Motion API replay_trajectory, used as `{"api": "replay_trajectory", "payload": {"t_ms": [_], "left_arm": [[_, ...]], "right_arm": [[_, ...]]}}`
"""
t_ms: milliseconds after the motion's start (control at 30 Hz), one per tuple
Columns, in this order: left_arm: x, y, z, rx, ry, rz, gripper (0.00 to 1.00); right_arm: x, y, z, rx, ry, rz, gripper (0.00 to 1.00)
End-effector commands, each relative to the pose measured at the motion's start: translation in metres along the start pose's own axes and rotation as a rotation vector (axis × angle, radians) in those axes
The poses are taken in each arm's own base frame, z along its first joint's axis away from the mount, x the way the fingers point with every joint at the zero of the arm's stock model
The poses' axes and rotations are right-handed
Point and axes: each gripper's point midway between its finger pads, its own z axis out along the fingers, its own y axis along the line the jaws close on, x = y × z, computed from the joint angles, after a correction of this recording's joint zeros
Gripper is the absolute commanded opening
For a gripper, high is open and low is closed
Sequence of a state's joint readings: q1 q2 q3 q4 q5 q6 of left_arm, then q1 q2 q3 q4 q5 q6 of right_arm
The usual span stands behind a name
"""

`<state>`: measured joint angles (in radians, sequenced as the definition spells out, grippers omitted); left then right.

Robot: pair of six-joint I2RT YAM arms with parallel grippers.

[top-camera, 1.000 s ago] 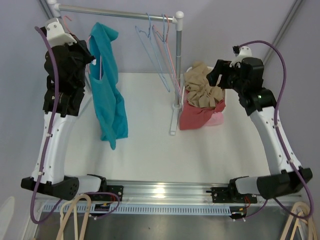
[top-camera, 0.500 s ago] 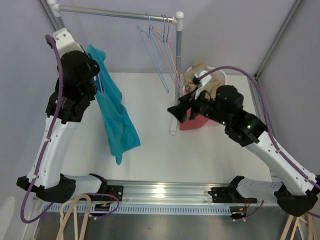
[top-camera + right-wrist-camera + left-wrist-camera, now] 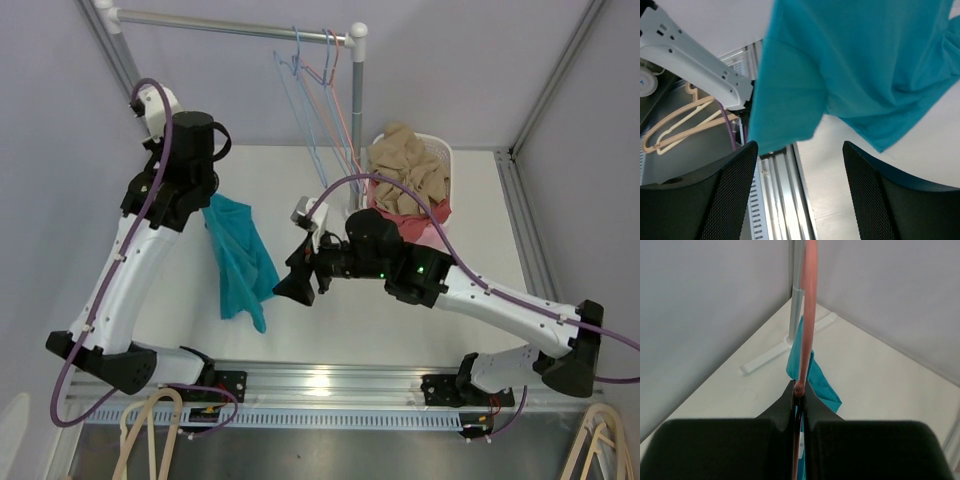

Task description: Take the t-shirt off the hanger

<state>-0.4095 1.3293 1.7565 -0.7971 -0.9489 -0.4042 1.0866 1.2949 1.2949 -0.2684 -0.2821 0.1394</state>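
The left tool (image 3: pixel 800 392), clamped on the hanger (image 3: pixel 809 315), has carried the shirt (image 3: pixel 240 255) off the rail (image 3: pixel 230 27), and the right tool (image 3: pixel 294 287) has swung in open, seemingly to strip it.

Raised left arm (image 3: pixel 130 270), right arm (image 3: pixel 470 295) stretched left.
The left gripper (image 3: pixel 800 391) clamps the hanger (image 3: pixel 809 315); right gripper (image 3: pixel 797 150) spread wide.

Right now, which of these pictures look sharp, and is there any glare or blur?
Top view: evenly lit and sharp, with one bright glare patch on the rail. Left wrist view: the pink hanger, close to the lens, looks soft. Right wrist view: the t-shirt is blurred, and the near fingers are dark.
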Motion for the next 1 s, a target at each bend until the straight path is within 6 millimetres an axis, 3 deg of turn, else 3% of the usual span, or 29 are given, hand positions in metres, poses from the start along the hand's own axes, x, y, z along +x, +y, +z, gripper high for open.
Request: {"api": "replay_trajectory", "payload": {"t_ms": [0,233,433,533,567,633,700,733,800,833,900,933,967], "left_arm": [[0.017,0.000,0.004,-0.044,0.021,-0.013,0.01],[0.035,-0.007,0.009,-0.036,0.055,-0.014,0.01],[0.033,-0.009,0.008,-0.027,0.047,-0.016,0.01],[0.036,-0.009,0.007,-0.026,0.050,-0.017,0.01],[0.038,-0.010,0.008,-0.024,0.049,-0.020,0.01],[0.042,-0.010,0.009,-0.024,0.050,-0.019,0.01],[0.044,-0.012,0.012,-0.025,0.043,-0.017,0.01],[0.047,-0.014,0.014,-0.029,0.043,-0.010,0.01],[0.046,-0.018,0.018,-0.035,0.035,-0.005,0.01],[0.048,-0.023,0.023,-0.041,0.038,0.005,0.01],[0.045,-0.026,0.027,-0.060,0.033,0.015,0.01],[0.047,-0.031,0.032,-0.071,0.034,0.028,0.01],[0.044,-0.033,0.033,-0.075,0.029,0.027,0.01]], "right_arm": [[-0.013,0.026,0.019,-0.094,-0.061,0.000,0.74],[-0.010,0.041,0.059,-0.124,-0.052,-0.005,0.73],[-0.006,0.019,0.085,-0.010,-0.033,0.011,0.68],[-0.005,0.007,0.095,0.051,-0.016,0.015,0.45],[-0.004,0.000,0.096,0.082,-0.016,0.015,0.20],[-0.002,-0.003,0.092,0.110,-0.008,0.028,0.00],[-0.005,-0.001,0.083,0.109,-0.017,0.025,0.00],[0.008,-0.001,0.079,0.115,0.007,0.030,0.00],[0.014,0.006,0.066,0.111,0.000,0.035,0.00],[0.037,0.005,0.063,0.112,0.033,0.058,0.00],[0.053,0.017,0.054,0.102,0.039,0.062,0.00],[0.047,0.025,0.042,0.094,0.008,0.063,0.00],[0.063,0.027,0.038,0.100,0.032,0.077,0.00]]}}
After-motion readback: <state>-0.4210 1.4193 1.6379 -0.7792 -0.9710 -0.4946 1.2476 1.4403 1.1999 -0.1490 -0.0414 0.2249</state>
